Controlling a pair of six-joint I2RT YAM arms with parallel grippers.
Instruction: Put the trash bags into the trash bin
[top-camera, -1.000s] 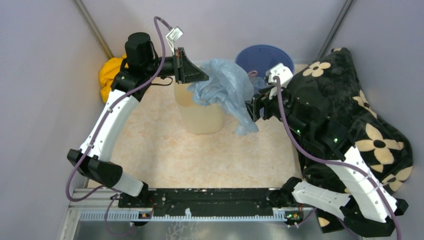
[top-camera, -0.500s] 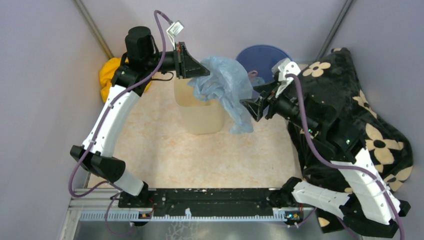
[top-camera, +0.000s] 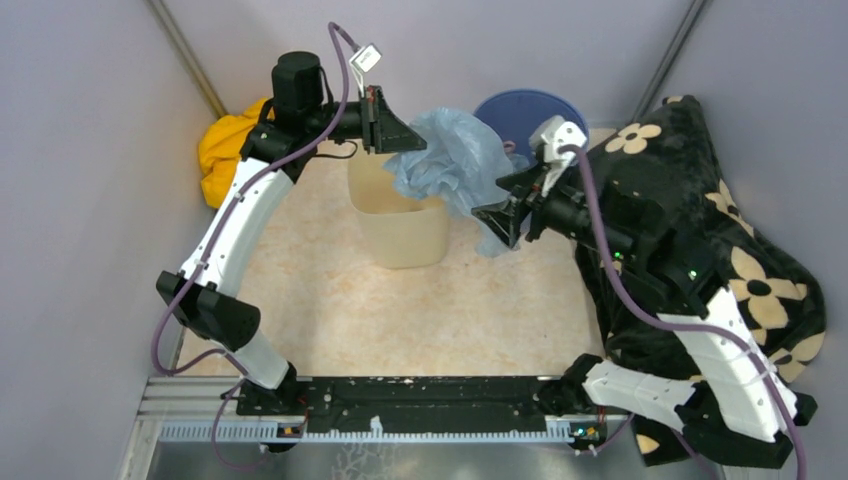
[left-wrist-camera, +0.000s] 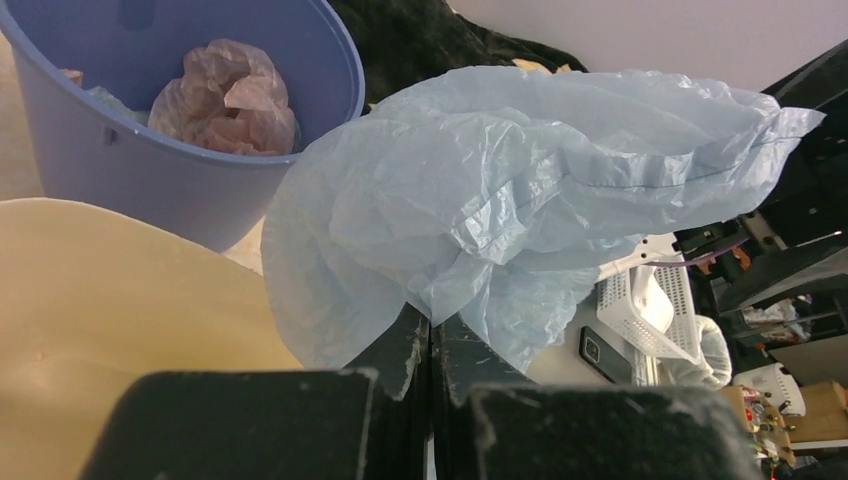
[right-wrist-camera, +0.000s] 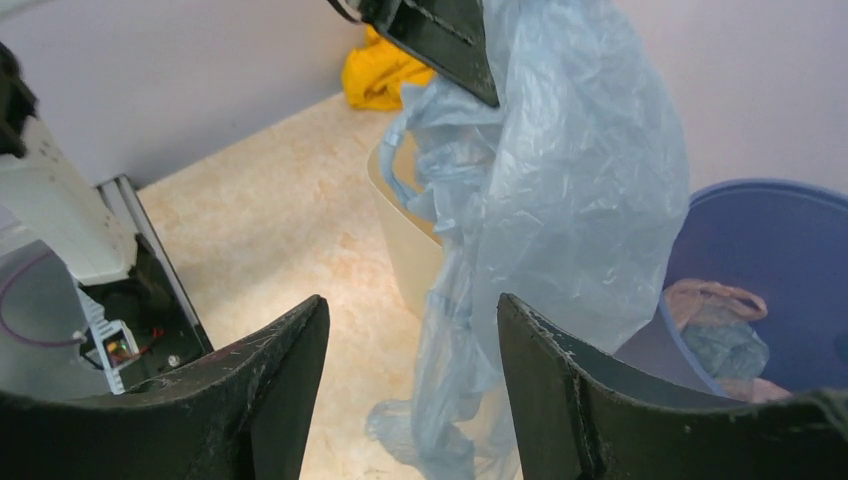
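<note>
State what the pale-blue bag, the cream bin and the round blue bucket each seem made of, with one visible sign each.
The trash bag: thin plastic film, translucent and faintly glossy; it crinkles and hangs limp.
The trash bin: probably moulded plastic, smooth matt cream; its wall shows no seams.
The blue bucket: likely plastic too; a smooth wall of even colour.

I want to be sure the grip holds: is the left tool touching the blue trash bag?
Touching. The left wrist view shows the left tool shut, with the trash bag pinched between its fingers and billowing out beyond them.
</note>
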